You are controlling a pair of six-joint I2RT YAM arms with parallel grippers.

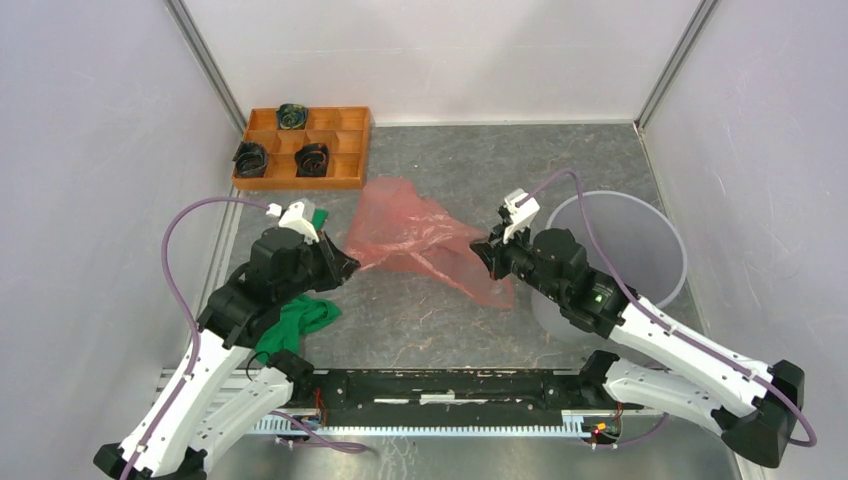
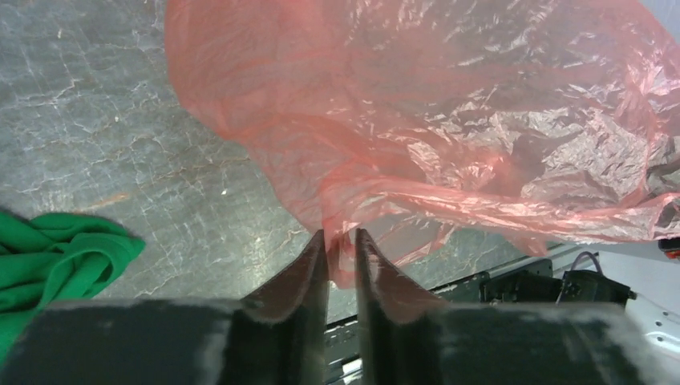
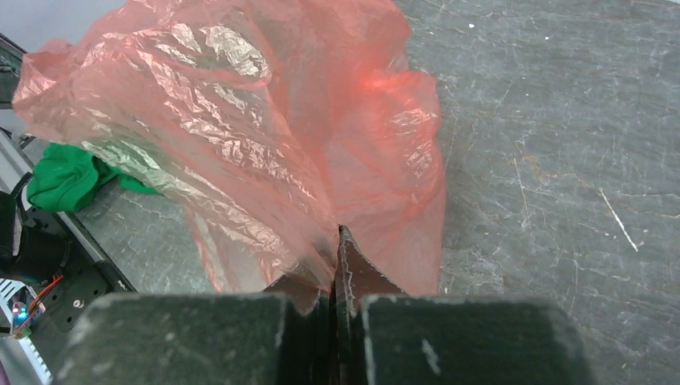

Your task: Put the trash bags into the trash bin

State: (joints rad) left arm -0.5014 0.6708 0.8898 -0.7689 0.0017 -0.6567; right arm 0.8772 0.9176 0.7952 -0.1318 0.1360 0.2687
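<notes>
Leftward, green cloth (image 1: pixel 300 320), wooden tray (image 1: pixel 298 183), bag (image 1: pixel 420 235) mid-table

white arms (image 1: pixel 215 400), black joints (image 1: pixel 285 262) (purple cables (image 1: pixel 166 248)).

The trash bag (image 1: pixel 420 236) lies between left claw (image 1: pixel 352 266) and right claw (image 1: pixel 480 248), trash bin (image 1: pixel 615 193) right, tray (image 1: pixel 300 183) behind-left.

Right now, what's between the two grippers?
Only the red trash bag, spanning from the left gripper to the right gripper; only the right one is shut on an edge of it. The top view shows it.
</notes>
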